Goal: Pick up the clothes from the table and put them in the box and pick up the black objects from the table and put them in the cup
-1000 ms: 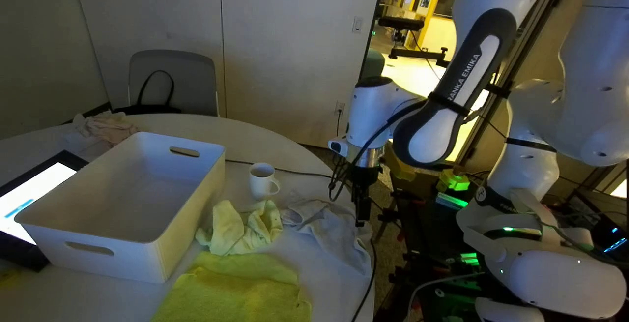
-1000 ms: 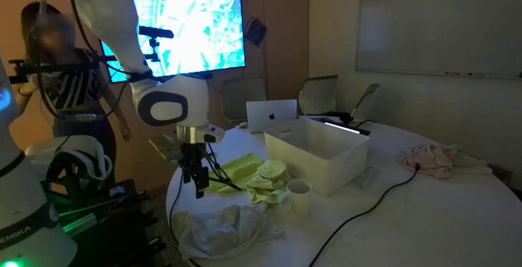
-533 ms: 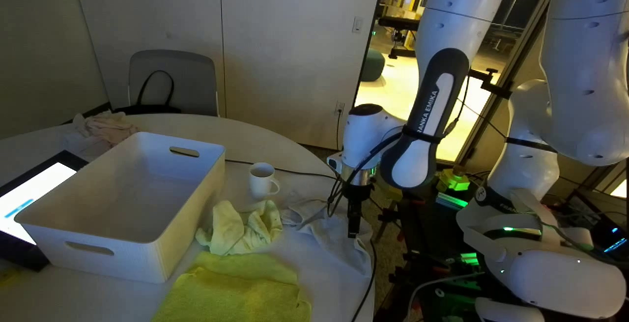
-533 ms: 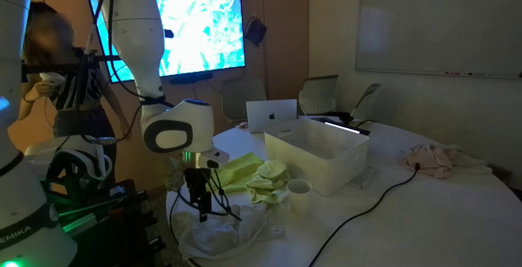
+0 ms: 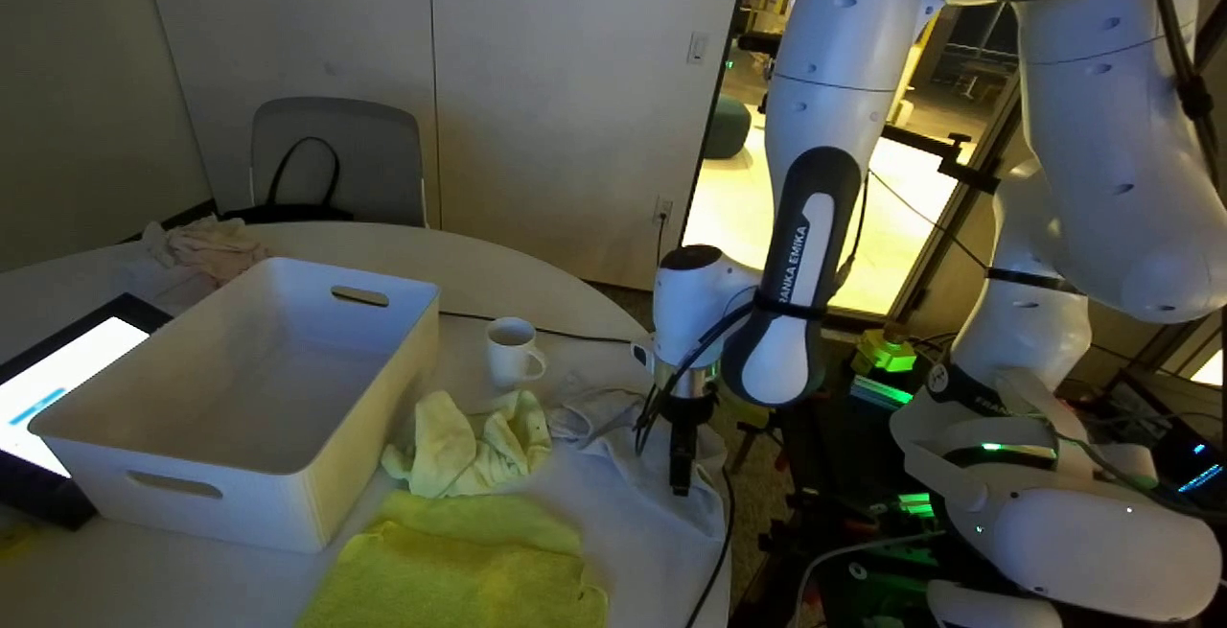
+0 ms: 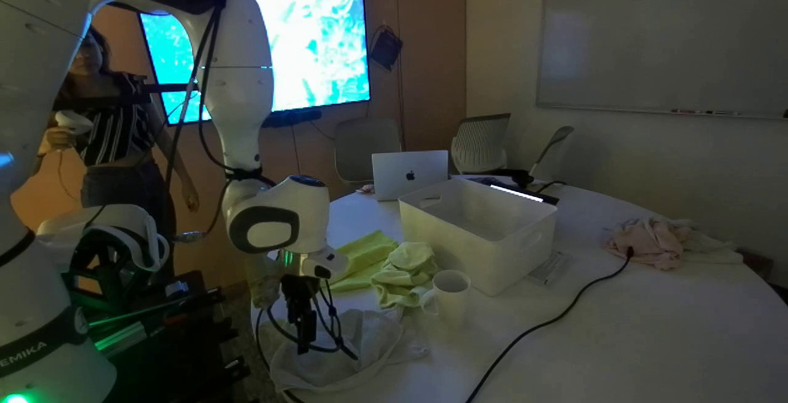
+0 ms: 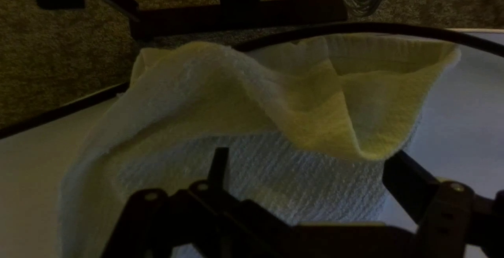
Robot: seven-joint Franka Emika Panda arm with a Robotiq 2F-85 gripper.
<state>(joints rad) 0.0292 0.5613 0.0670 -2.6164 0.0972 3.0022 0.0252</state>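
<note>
Off-white crumpled cloth (image 7: 267, 159) lies beneath my black angular fingers (image 7: 411, 185), spread wide, holding nothing: pick-up step, I'd judge; next, sink lower and pinch.

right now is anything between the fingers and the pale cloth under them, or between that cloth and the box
Nothing visible stands between the fingers and the pale cloth. Toward the box, the crumpled yellow-green cloth lies between, with the cup beside that path.
</note>
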